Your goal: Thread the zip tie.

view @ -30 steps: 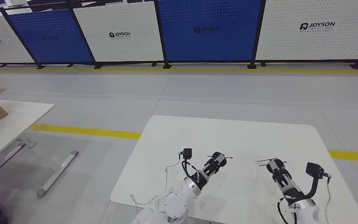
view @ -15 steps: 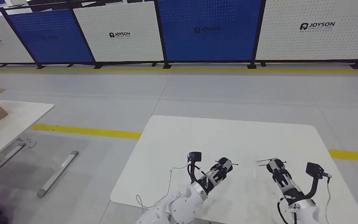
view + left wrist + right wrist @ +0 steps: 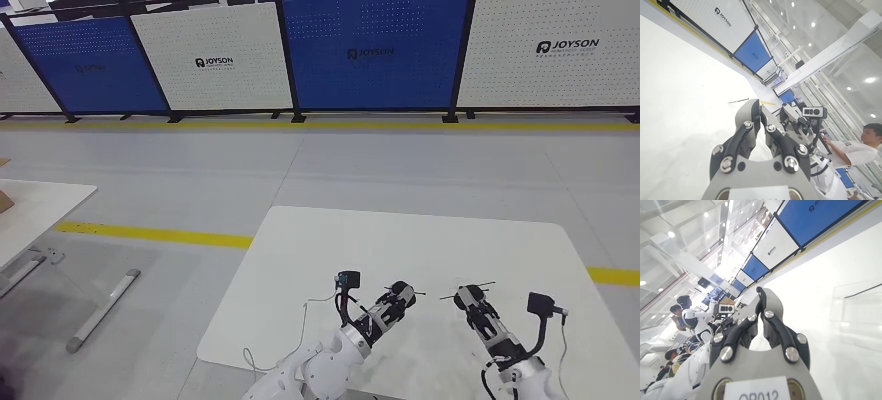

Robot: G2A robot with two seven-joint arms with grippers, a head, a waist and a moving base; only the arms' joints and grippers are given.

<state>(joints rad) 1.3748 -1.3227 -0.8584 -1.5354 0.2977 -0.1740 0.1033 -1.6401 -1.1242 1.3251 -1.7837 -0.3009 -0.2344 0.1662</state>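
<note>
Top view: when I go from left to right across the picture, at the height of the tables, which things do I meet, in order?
Side table → left arm's camera → left gripper → right gripper → right arm's camera.

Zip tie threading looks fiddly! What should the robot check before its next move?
1. Is the left pincer shut on the zip tie? Ok.
2. Is the right pincer shut on the second tie? Ok.
3. Are both pincers over the table? Ok.
4. Are the pincers close enough to thread? Not ok, they are apart in the top view.
5. Is a tail lined up with a head? Cannot tell, too small.
</note>
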